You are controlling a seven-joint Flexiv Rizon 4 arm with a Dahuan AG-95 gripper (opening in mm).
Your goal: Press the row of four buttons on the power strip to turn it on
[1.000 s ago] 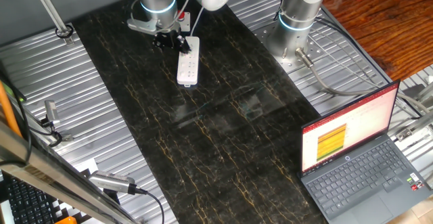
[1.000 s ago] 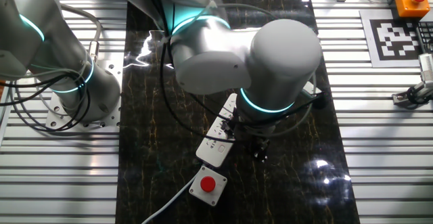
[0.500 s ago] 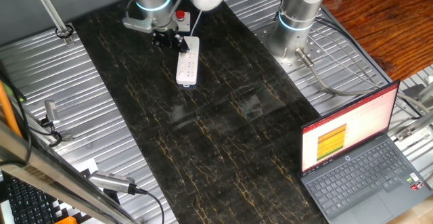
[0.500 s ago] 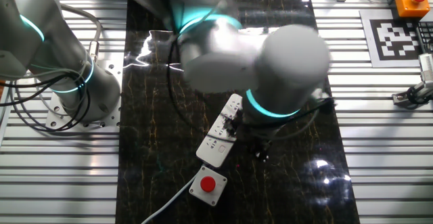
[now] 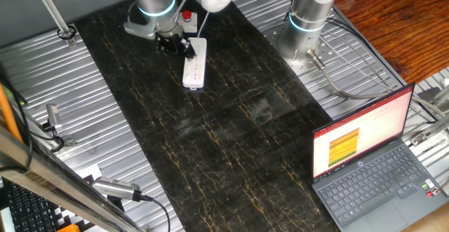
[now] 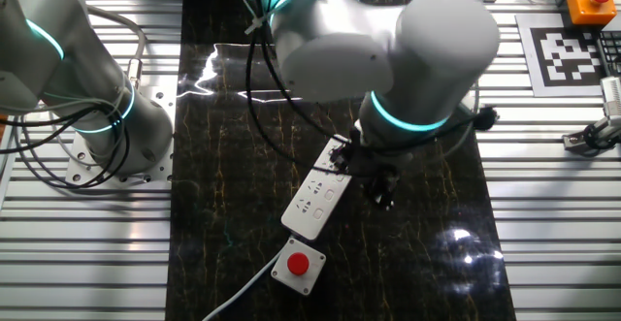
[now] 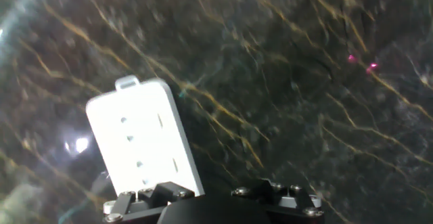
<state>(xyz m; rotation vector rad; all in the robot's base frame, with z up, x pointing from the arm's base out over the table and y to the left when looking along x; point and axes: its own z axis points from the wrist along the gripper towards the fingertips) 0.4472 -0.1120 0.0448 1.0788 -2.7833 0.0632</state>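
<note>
The power strip lies flat on the dark table, just left of the gripper; the fingers are open. It looks light and stiff, so it may slide. Better to push straight down on the buttons, without grasping.

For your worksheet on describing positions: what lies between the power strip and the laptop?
Nothing: in one fixed view only bare dark table top separates the power strip from the laptop.

Dark gold-veined marble tabletop carries the power strip, grey red-button box just beside it
</note>
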